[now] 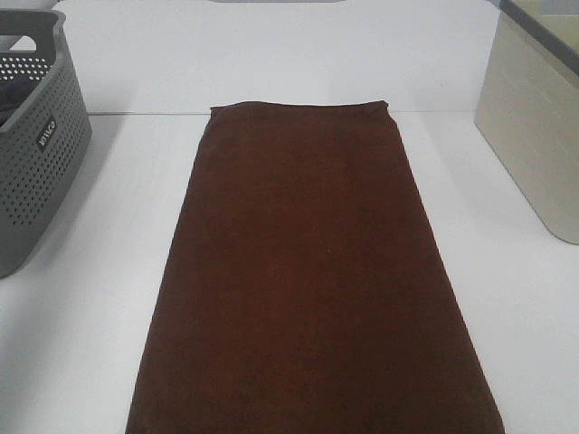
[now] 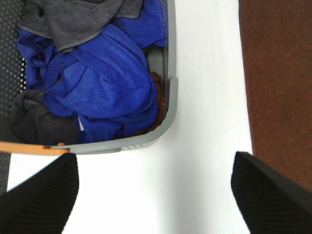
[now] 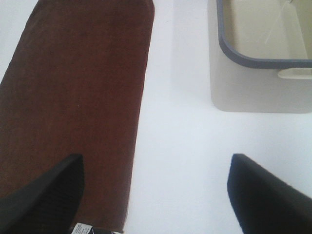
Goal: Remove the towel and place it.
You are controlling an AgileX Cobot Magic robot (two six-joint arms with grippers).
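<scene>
The towel (image 1: 308,271) is a dark brown cloth lying flat and spread out down the middle of the white table, running off the near edge of the exterior view. Neither arm shows in that view. In the left wrist view my left gripper (image 2: 155,200) hangs open over bare table, between the grey basket (image 2: 168,112) and the towel's long edge (image 2: 280,73). In the right wrist view my right gripper (image 3: 156,200) is open too, one finger (image 3: 44,195) above the towel (image 3: 78,87), the other over the table. A small white tag (image 3: 83,228) shows at the towel's near edge.
The grey perforated basket (image 1: 36,154) stands at the far left, holding blue cloths (image 2: 102,83) and grey ones (image 2: 73,22). A beige bin (image 1: 534,136) with a grey rim (image 3: 234,53) stands at the right, its inside bare.
</scene>
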